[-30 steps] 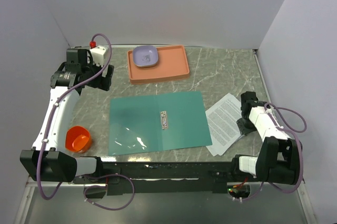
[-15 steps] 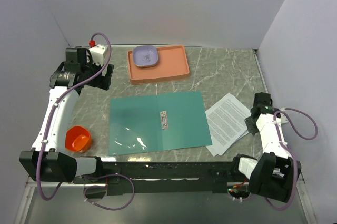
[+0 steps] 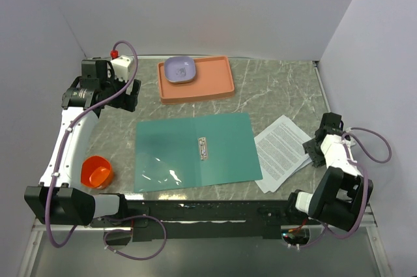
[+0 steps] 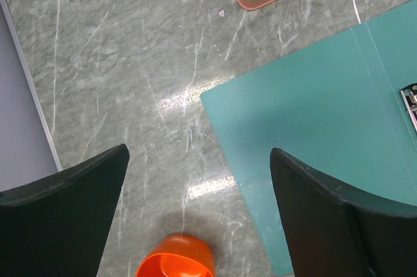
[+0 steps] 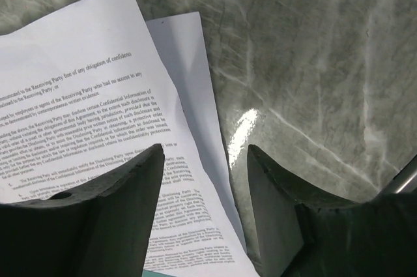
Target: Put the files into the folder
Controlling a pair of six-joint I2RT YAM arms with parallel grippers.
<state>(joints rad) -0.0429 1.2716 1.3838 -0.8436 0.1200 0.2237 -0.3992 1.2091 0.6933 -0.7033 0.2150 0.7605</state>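
The teal folder (image 3: 195, 152) lies open and flat at the table's middle, its metal fastener (image 3: 204, 148) along the spine. The files (image 3: 281, 152), white printed sheets in a loose overlapping stack, lie just right of it, touching its right edge. My right gripper (image 3: 314, 152) sits low at the stack's right side. In the right wrist view the right gripper (image 5: 205, 153) is open, its fingers astride the edge of the files (image 5: 98, 94) with nothing pinched. My left gripper (image 3: 127, 94) hovers wide open over bare table by the folder's far-left corner (image 4: 326, 114).
An orange-pink tray (image 3: 218, 85) holding a lilac bowl (image 3: 179, 70) stands at the back centre. An orange cup (image 3: 96, 171) sits near the left front, also below my left gripper (image 4: 176, 257). White walls close in the left, back and right sides.
My right gripper has opened from shut and drawn back to the right, off the top of the files to their right edge. The left arm has not moved.
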